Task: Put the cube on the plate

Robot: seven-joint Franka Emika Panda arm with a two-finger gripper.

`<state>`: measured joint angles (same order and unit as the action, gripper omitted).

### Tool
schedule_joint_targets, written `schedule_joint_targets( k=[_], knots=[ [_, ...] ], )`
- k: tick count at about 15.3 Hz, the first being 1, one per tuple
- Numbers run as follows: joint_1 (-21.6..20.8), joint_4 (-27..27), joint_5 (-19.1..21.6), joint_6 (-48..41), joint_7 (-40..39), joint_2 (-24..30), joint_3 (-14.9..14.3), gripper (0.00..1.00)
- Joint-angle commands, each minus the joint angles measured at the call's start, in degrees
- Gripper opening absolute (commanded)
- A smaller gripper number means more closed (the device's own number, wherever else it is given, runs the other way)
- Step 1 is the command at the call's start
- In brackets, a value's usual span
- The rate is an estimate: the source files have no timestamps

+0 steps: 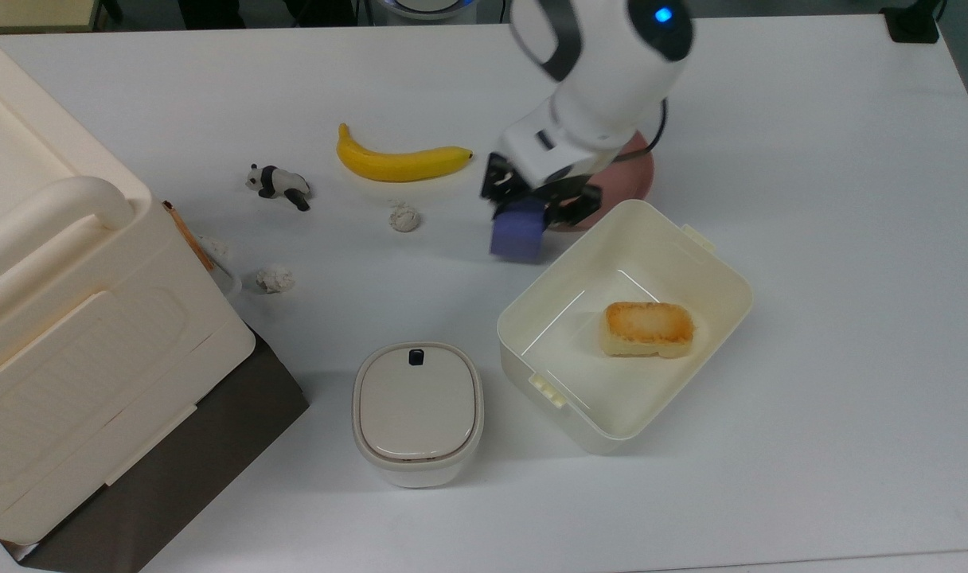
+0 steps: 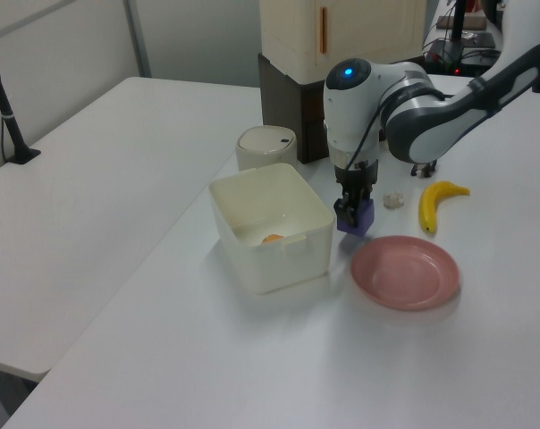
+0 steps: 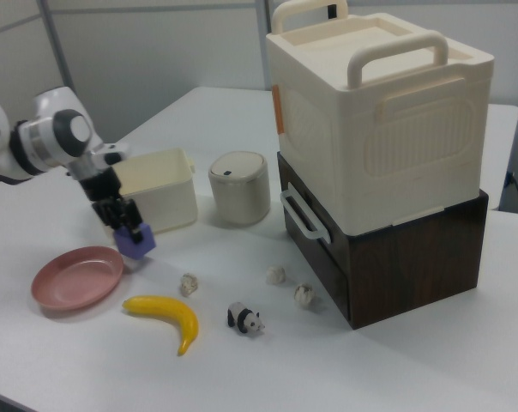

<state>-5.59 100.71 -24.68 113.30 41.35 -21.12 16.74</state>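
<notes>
**Top view: cube in transit, plate not yet reached**

Top view shows the gripper (image 1: 538, 208) with its 2 fingers clamped on the upper part of the cube (image 1: 517, 236). The cube hangs tilted, between the banana (image 1: 400, 162) and the cream tub (image 1: 626, 322), just short of the plate (image 1: 642, 169).

Left view confirms the cube (image 2: 357, 217) is clear of the table (image 2: 118, 170), near the far rim of the plate (image 2: 404, 272) but not over its centre. Right view places the cube (image 3: 135, 242) beside and above the far right edge of the plate (image 3: 76, 278).

Assessment: pick-up and lift are complete. Remaining, in my judgement, are 3 steps: carry over the plate's middle, lower, release. The plate is bare. The bread-like block (image 1: 648, 328) lies in the tub, apart from the work.
</notes>
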Motion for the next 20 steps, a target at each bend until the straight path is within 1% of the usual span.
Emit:
schedule_joint_targets(
  k=[1,5,6,7,8,14,17,19,20],
  knots=[
    [-0.6,1.0,-0.5,-4.2,4.3,1.6,4.5,0.28],
    [-0.7,1.3,-0.5,-7.2,6.2,1.5,8.4,0.29],
    [-0.7,1.5,-0.5,-7.9,7.2,1.5,9.2,0.39],
    [-0.7,1.5,-0.5,-8.7,8.4,1.4,9.5,0.79],
    [-1.0,1.4,-0.5,-8.8,9.6,1.4,9.5,1.0],
    [-1.4,1.3,-0.9,-8.8,10.8,1.4,9.5,1.0],
    [-0.8,1.0,-0.9,-8.9,11.4,1.7,9.5,1.0],
    [1.5,0.4,-0.6,-8.7,11.5,3.2,9.3,1.0],
    [3.7,-0.6,-0.4,-8.7,11.2,4.3,9.1,1.0]
  ],
)
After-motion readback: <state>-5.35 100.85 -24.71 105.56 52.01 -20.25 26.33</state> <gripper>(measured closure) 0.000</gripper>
